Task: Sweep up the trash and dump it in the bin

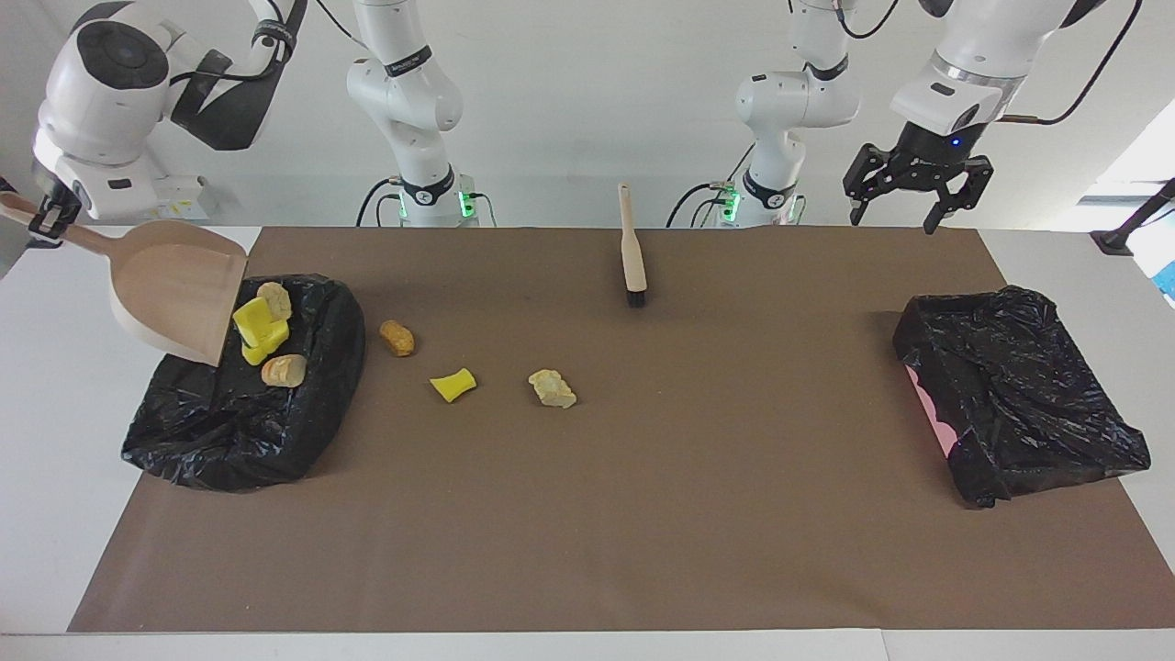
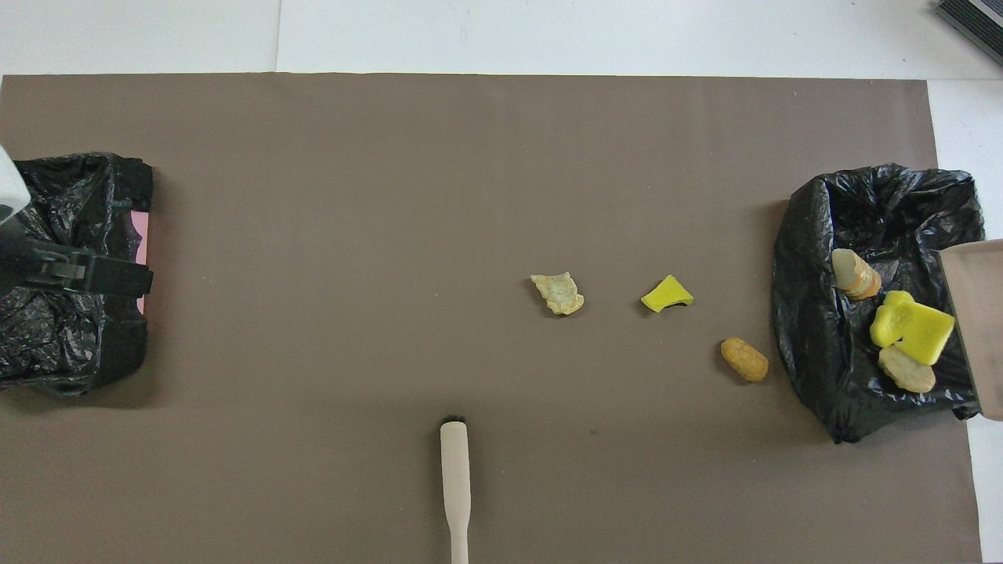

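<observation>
— White walls up top, and a brown mat (image 1: pixel 643 477) spread over the white surface (image 1: pixel 55 386). What do you get from the facing view?

— Right hand (image 1: pixel 41 220) at the upper left of the frame, closed on the handle of a beige dustpan (image 1: pixel 174 289). The pan is tipped mouth-down over a bin lined with a black bag (image 1: pixel 248 431), at the left of the frame. Yellow sponge pieces (image 1: pixel 257 329) and two pale chunks (image 1: pixel 283 370) sit at the pan's lip, over or in the bag; I can't tell which.

— And the left hand (image 1: pixel 900 216)?

— Upper right of the frame, in the air, fingers spread wide, holding nothing. A second black-bagged bin (image 1: pixel 1019 395) lies lower down at the right, with a bit of pink showing at its edge.

— Anything loose on the mat?

— Three bits, left of centre: an orange-brown nugget (image 1: pixel 397 338) just beside the bin, a yellow wedge (image 1: pixel 453 385), and a pale crumbly lump (image 1: pixel 553 388). A brush (image 1: pixel 632 252) lies top centre, bristles toward the bottom of the frame.

— Now the overhead view?

— All flipped. The dustpan (image 2: pixel 975 313) pokes in at the right edge over the bag (image 2: pixel 815 329), sponge pieces (image 2: pixel 913 327) and pale chunks (image 2: pixel 856 274) next to it. Nugget (image 2: pixel 744 359), wedge (image 2: pixel 667 294) and lump (image 2: pixel 558 293) run from right to centre. Brush (image 2: pixel 455 486) at the bottom centre. The left hand (image 2: pixel 78 270) covers the second bin (image 2: pixel 70 188) at the left edge.
</observation>
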Tool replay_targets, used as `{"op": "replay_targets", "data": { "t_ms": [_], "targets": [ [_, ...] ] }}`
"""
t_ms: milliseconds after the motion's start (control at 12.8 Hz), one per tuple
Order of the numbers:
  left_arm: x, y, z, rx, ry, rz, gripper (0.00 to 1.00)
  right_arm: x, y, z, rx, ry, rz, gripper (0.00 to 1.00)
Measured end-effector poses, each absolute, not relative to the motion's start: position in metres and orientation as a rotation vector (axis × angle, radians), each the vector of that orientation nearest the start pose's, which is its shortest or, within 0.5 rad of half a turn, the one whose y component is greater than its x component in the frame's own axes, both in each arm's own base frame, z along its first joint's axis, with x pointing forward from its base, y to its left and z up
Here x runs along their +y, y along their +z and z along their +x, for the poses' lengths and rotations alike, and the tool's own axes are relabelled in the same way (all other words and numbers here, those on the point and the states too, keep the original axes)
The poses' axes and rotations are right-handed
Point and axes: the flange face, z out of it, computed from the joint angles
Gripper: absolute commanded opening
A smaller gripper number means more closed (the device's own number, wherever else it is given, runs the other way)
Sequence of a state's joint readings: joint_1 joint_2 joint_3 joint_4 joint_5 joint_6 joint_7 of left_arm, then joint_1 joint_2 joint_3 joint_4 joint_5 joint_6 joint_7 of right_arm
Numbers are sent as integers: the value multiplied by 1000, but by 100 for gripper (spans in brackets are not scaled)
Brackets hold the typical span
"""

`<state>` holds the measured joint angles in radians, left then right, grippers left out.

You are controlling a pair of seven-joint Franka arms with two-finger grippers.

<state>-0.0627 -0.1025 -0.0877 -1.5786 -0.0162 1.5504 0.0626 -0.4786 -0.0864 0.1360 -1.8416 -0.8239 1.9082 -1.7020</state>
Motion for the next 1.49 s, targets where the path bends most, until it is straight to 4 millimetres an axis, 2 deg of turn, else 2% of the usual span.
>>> {"op": "replay_targets", "data": {
  "t_ms": [235,547,704,860,1173,1485],
  "targets": [
    [-70,681,516,305,-91,-3139,100,-242,611,500,1743,-800,1746,0],
    [-67,685,524,301,-78,-3143,100,-216,599,509,1817,-608,1869,0],
    [-63,688,522,291,-83,-3144,100,-187,589,515,1810,-537,1975,0],
    [-60,689,522,280,-86,-3146,100,-151,579,521,1722,-476,2116,0],
    [-44,689,524,233,-83,-3152,100,-77,547,532,1486,-370,2450,0],
    [-43,689,524,230,-82,-3152,100,6,531,539,1214,-237,2730,0]
  ]
}}
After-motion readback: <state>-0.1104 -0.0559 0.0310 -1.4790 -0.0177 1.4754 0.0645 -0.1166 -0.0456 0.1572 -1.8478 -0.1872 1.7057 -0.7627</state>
